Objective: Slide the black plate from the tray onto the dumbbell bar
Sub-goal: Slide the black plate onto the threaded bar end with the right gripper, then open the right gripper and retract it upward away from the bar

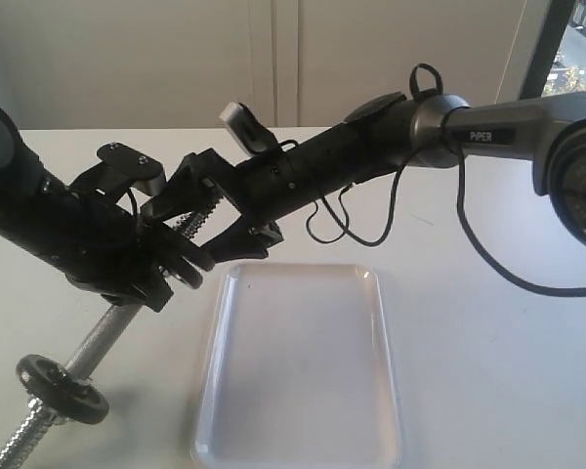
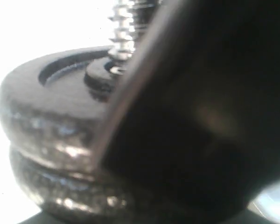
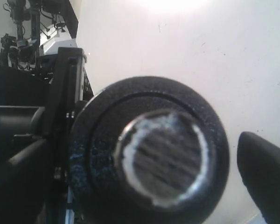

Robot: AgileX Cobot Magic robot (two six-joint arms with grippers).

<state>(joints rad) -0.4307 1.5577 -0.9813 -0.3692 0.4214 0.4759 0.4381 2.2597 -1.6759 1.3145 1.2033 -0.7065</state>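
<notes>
The dumbbell bar (image 1: pixel 103 337) slants up from the lower left, held off the table by my left gripper (image 1: pixel 142 269), which is shut on its upper part. The black plate (image 1: pixel 186 262) sits on the bar's upper threaded end, just above that grip. In the left wrist view it (image 2: pixel 46 93) lies stacked on a second disc (image 2: pixel 51 186), with the threads (image 2: pixel 126 28) poking through. My right gripper (image 1: pixel 181 232) straddles the bar's tip, open. The right wrist view looks down the bar end (image 3: pixel 163 156), ringed by the plate (image 3: pixel 93 154), with one finger (image 3: pixel 266 172) standing apart from it. The white tray (image 1: pixel 303 371) holds nothing.
Another black disc (image 1: pixel 63 389) rides on the bar's lower threaded end near the table's front left. A black cable (image 1: pixel 371 220) loops under the right arm above the tray's far edge. A dark finger (image 2: pixel 200 130) fills much of the left wrist view.
</notes>
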